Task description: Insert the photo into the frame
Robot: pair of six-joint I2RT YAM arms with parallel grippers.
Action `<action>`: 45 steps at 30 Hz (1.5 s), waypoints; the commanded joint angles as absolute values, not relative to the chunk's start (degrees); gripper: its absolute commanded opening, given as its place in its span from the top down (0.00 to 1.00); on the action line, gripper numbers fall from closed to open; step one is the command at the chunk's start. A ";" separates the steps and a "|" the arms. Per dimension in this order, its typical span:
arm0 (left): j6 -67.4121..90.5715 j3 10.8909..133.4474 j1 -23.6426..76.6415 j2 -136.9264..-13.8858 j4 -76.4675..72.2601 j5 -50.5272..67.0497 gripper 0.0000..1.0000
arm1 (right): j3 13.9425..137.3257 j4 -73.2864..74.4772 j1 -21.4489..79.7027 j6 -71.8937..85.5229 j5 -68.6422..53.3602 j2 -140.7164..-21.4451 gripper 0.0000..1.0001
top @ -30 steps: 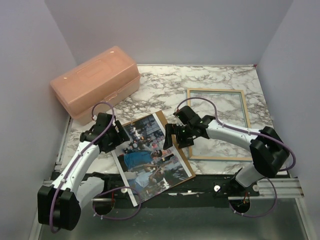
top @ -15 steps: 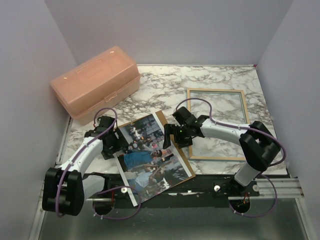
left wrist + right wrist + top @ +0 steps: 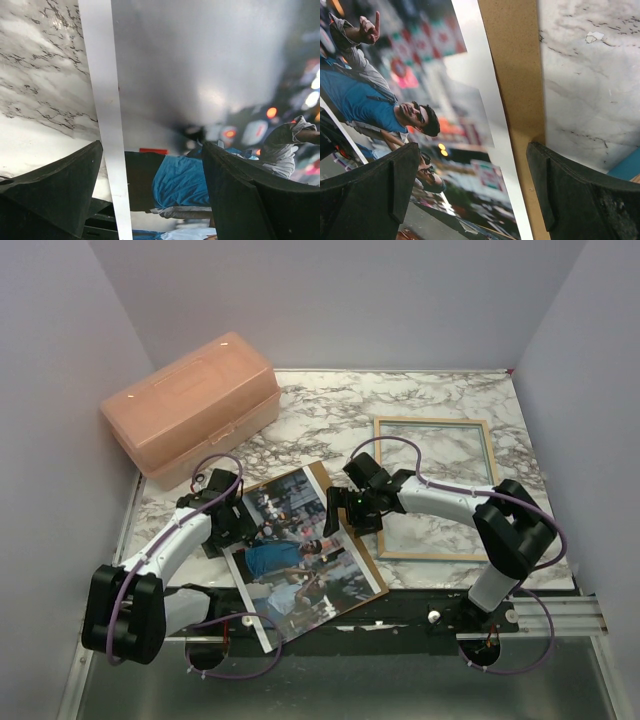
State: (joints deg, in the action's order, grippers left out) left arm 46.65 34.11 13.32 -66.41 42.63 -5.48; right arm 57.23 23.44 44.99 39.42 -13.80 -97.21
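One shiny photo (image 3: 300, 560) lies on one brown board (image 3: 362, 553) on the marble tabletop (image 3: 320, 405), beside one thin wooden frame (image 3: 436, 421). Left fingers (image 3: 55, 190) and right fingers (image 3: 570, 185) stand wide open, holding nothing.

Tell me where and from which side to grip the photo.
Take the photo by its white left border, from the left, with the open left gripper. It lies flat, but no backing board shows beyond that edge, so a finger might slip under.
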 commanded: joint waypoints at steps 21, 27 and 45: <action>45.50 31.82 12.22 -49.93 33.74 6.66 0.22 | 53.53 17.43 44.77 41.31 -19.86 -100.09 0.03; 44.45 31.51 12.22 -49.33 30.24 12.56 0.25 | 52.36 16.23 43.33 42.31 -21.07 -96.83 0.03; 43.98 29.49 12.24 -50.15 25.35 17.44 0.72 | 52.45 22.74 41.33 42.47 -16.36 -85.07 0.02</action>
